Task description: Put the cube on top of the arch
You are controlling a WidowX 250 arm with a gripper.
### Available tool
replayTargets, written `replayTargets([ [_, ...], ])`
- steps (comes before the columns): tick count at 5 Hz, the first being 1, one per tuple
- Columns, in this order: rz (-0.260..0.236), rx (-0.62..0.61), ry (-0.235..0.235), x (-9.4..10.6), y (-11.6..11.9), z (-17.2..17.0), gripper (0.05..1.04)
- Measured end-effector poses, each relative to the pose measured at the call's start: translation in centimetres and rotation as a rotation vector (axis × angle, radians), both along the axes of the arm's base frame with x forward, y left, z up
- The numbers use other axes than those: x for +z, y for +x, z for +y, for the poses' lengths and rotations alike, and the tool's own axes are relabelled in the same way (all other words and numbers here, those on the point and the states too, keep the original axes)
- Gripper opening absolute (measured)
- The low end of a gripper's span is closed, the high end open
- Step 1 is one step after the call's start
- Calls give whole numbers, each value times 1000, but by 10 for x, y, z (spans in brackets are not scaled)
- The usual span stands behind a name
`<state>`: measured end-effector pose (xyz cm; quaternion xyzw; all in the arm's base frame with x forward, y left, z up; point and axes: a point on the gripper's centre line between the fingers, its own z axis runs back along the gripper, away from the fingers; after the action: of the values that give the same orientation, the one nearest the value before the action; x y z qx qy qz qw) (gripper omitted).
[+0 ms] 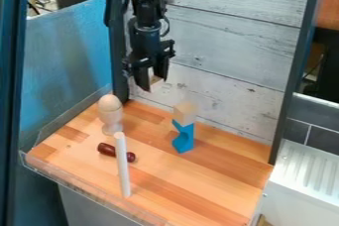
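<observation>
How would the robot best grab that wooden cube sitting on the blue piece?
Probably by two opposite side faces of the cube, coming straight down from above. It sits atop the blue arch, its top and visible sides free, and its flat faces suit a pinch. Gripping above the arch should avoid knocking it.

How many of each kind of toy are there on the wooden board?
Blue arch: 1
Cube: 1, on the arch
White stick: 1
Egg-topped cup: 1, counted together
Dark red piece: 1
Total: 5
</observation>
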<state>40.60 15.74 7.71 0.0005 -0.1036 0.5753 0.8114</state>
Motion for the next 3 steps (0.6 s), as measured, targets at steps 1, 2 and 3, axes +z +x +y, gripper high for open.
replayTargets([
  [1, -17, -48, 64, -2, -4, -18, 565],
  [2, -29, -71, 97, -7, -5, -30, 565],
  [3, -30, -76, 112, -7, -3, -35, 565],
])
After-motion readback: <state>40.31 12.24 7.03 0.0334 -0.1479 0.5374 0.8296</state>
